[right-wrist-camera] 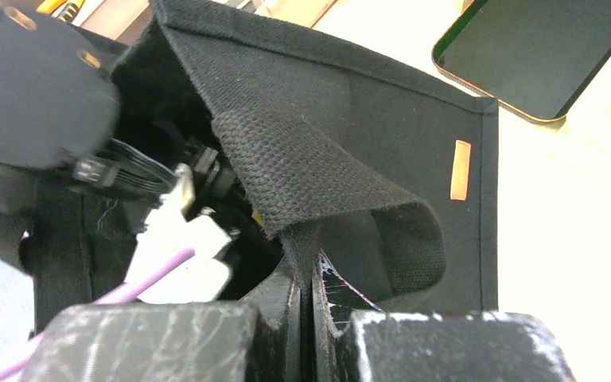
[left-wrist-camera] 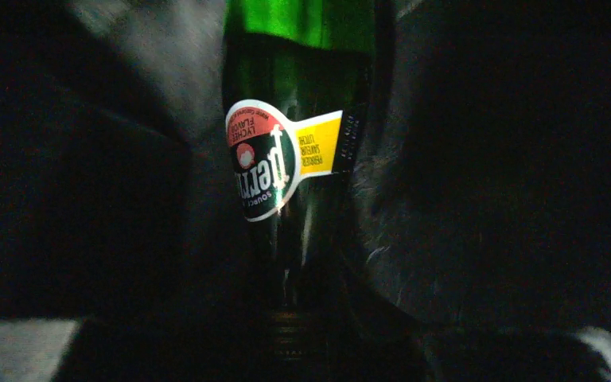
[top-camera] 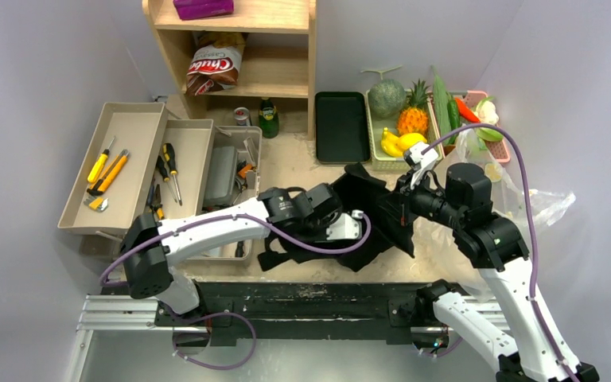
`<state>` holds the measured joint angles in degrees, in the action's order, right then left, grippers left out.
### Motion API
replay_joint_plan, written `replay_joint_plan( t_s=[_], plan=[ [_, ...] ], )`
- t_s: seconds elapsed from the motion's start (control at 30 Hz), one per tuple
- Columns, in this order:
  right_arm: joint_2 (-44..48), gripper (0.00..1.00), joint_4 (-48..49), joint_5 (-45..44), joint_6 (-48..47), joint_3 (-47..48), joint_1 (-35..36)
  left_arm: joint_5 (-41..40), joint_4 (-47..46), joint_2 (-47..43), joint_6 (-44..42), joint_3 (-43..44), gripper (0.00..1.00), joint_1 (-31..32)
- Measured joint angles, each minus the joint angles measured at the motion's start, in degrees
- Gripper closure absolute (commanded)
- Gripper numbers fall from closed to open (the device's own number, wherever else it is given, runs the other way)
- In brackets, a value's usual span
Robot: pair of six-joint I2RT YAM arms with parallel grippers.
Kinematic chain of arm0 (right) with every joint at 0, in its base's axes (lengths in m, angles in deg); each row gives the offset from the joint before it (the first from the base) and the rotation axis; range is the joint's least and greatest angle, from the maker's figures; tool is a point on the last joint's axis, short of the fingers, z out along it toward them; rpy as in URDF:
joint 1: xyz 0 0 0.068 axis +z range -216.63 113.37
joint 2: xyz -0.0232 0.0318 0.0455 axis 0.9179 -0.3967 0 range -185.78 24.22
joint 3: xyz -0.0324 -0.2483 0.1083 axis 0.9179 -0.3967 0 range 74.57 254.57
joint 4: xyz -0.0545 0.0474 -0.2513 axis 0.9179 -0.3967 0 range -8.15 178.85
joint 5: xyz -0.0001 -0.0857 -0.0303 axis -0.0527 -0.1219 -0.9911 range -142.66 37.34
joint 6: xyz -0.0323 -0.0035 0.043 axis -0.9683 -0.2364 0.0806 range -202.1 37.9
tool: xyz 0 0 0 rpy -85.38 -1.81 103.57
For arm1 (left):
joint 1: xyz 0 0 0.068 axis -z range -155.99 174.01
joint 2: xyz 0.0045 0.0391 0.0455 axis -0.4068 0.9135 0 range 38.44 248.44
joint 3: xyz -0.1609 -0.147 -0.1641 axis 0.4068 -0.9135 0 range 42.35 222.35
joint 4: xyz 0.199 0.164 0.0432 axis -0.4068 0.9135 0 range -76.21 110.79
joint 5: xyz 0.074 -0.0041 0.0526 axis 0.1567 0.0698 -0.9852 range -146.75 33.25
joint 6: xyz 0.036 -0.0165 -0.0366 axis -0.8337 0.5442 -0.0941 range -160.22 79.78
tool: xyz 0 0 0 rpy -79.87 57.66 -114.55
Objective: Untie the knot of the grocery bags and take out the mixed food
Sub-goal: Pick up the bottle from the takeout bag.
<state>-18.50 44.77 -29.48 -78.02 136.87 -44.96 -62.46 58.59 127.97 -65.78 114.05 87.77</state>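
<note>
The black cloth grocery bag (top-camera: 374, 199) lies at the table's middle with its mouth toward the left arm. My right gripper (right-wrist-camera: 304, 278) is shut on a fold of the bag's rim (right-wrist-camera: 318, 183) and holds it up. My left gripper (left-wrist-camera: 296, 342) is deep inside the dark bag. A green bottle (left-wrist-camera: 302, 95) with a red, white and yellow label points its neck between the dim fingers, which stand close on both sides. The see-through plastic bag (top-camera: 525, 199) lies crumpled at the right. A melon (top-camera: 386, 97), a pineapple (top-camera: 414, 115), yellow fruit (top-camera: 398, 143), a cucumber (top-camera: 441, 103) and a red pepper (top-camera: 467, 110) rest in baskets.
A flat black tray (top-camera: 341, 127) lies behind the bag. The wooden shelf (top-camera: 286, 48) holds a chip packet (top-camera: 215, 68); a second green bottle (top-camera: 267, 118) and a can (top-camera: 242, 116) stand at its foot. Beige trays (top-camera: 127, 159) with yellow-handled tools fill the left.
</note>
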Motion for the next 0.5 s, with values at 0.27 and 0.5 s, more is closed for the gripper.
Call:
replay_joint_plan(
  t_s=[0.27, 0.5],
  plan=[
    [-0.8, 1.00, 1.8, -1.3, 0.0, -0.4, 0.0, 3.8, 11.6, -0.4, -7.1, 16.7, 1.00, -0.2],
    [-0.7, 1.00, 2.3, -2.6, 0.3, -1.3, 0.0, 6.6, 22.0, -0.4, -11.2, 25.7, 1.00, -0.2]
  ],
)
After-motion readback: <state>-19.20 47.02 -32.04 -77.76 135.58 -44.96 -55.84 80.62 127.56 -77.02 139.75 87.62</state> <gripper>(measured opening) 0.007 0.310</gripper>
